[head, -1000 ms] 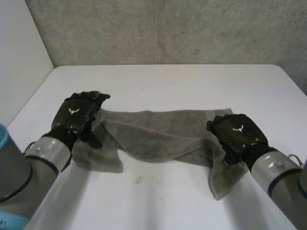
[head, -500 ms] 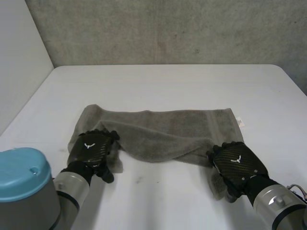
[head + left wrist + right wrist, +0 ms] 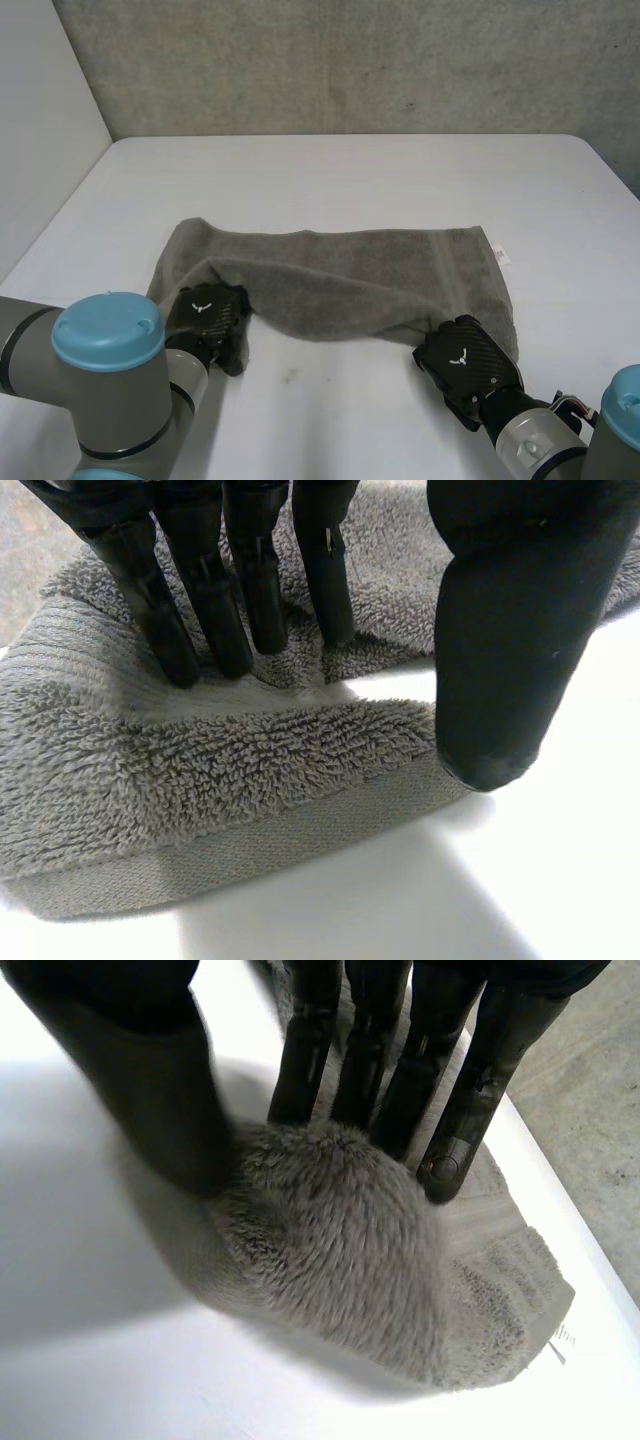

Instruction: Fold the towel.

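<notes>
The left robot hand (image 3: 207, 318) rests palm down on the near left corner of the grey towel (image 3: 350, 275), which lies on the white desk (image 3: 350, 170). In its wrist view the fingers (image 3: 215, 610) dig down into the pile and the thumb (image 3: 520, 630) stands against the hemmed edge. A thick ridge of cloth lies loose between them, so this hand does not pinch the corner yet. From here the towel stretches away beyond the fingertips and across toward the other hand, its middle rumpled in a loose fold between the two hands. The right robot hand (image 3: 465, 365) is on the near right corner, with the cloth reaching out past its fingertips. In its wrist view the fingers (image 3: 470, 1100) come down behind a rounded hump of towel and the thumb (image 3: 140, 1070) presses it from the opposite side, pinching the bunch between them. A small white label (image 3: 500, 256) sticks out at the towel's corner beyond this hand's fingers.
</notes>
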You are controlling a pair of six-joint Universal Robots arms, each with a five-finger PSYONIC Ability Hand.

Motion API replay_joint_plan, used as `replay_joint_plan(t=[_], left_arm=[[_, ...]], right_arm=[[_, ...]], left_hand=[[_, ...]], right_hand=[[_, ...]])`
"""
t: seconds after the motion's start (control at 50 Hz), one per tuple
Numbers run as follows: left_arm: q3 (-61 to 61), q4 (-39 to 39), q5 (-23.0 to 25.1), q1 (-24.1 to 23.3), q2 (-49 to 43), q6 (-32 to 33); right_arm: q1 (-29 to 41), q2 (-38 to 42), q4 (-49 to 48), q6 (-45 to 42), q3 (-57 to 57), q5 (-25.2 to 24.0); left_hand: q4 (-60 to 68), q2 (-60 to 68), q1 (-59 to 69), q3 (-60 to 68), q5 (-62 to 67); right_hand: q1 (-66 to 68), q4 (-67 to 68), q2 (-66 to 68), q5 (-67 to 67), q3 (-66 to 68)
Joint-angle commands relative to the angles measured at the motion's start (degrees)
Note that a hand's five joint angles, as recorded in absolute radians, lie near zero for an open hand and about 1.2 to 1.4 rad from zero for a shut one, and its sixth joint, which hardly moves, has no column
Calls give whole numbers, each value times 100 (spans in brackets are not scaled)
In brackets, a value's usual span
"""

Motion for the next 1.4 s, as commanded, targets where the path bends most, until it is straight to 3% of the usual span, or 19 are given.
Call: replay_joint_plan(t=[0.02, 0.12, 0.16, 0.26, 0.38, 0.48, 0.64, 0.84, 0.86, 0.88, 0.9, 0.94, 1.02, 1.18, 1.4], left_arm=[[9, 126, -56, 40, -76, 25], [-53, 240, -135, 146, -58, 42], [-114, 267, -179, 346, 3, 51], [-316, 267, -144, 672, 362, 104], [-527, 276, -73, 901, 777, 130], [-729, 276, 259, 1147, 1259, 139], [-817, 241, 708, 1525, 1409, 384], [-931, 153, 1130, 1587, 1409, 543], [-1001, 74, 1209, 1578, 1427, 543], [-1002, 73, 1210, 1578, 1427, 543], [-1089, -66, 1297, 1569, 1497, 543], [-1186, -259, 1367, 1578, 1654, 535], [-1511, -839, 1491, 1534, 2190, 526], [-2108, -1148, 1509, 1525, 3218, 552], [-2487, -1280, 1509, 1517, 3457, 561]], right_arm=[[-69, -19, 8, -45, -54, 3], [-139, -256, 8, -1, -72, 11], [-436, -492, 8, 42, -54, 3], [-797, -669, 69, 392, -89, -41], [-921, -845, 166, 1174, -212, -269], [-974, -1029, 446, 1641, -300, -427], [-948, -1073, 834, 1809, -362, -630], [-930, -1065, 834, 1800, -362, -630], [-921, -1056, 834, 1800, -353, -630], [-921, -1056, 834, 1800, -353, -630], [-912, -1038, 834, 1800, -353, -630], [-912, -1021, 834, 1792, -353, -630], [-912, -985, 834, 1783, -344, -639], [-912, -933, 825, 1765, -327, -674], [-904, -907, 825, 1748, -309, -692]], left_hand=[[1513, 1514, 1512, 1519, 1516], [2577, 2578, 2576, 2583, 2579], [3648, 3649, 3647, 3654, 3651], [4643, 4644, 4642, 4649, 4645], [4661, 4661, 4660, 4666, 4663], [4661, 4661, 4660, 4666, 4663], [4661, 4661, 4660, 4666, 4663], [4661, 4661, 4660, 4666, 4663], [3414, 3415, 3413, 3420, 3416], [3401, 3402, 3400, 3407, 3404], [2136, 2136, 2135, 2141, 2138], [1423, 1424, 1422, 1429, 1426], [1282, 1283, 1281, 1288, 1284], [1466, 1467, 1465, 1472, 1468], [1399, 1400, 1399, 1405, 1402]], right_hand=[[1825, 1861, 1856, 1903, 1899], [2004, 2040, 2035, 2082, 2078], [2004, 2040, 2035, 2082, 2078], [2004, 2040, 2035, 2082, 2078], [2004, 2040, 2035, 2082, 2078], [2004, 2040, 2035, 2082, 2078], [2004, 2040, 2035, 2082, 2078], [2004, 2040, 2035, 2082, 2078], [2004, 2040, 2035, 2082, 2078], [2004, 2040, 2035, 2082, 2078], [2004, 2040, 2035, 2082, 2078], [2004, 2040, 2035, 2082, 2078], [2004, 2040, 2035, 2082, 2078], [2004, 2040, 2035, 2082, 2078], [2004, 2040, 2035, 2082, 2078]])
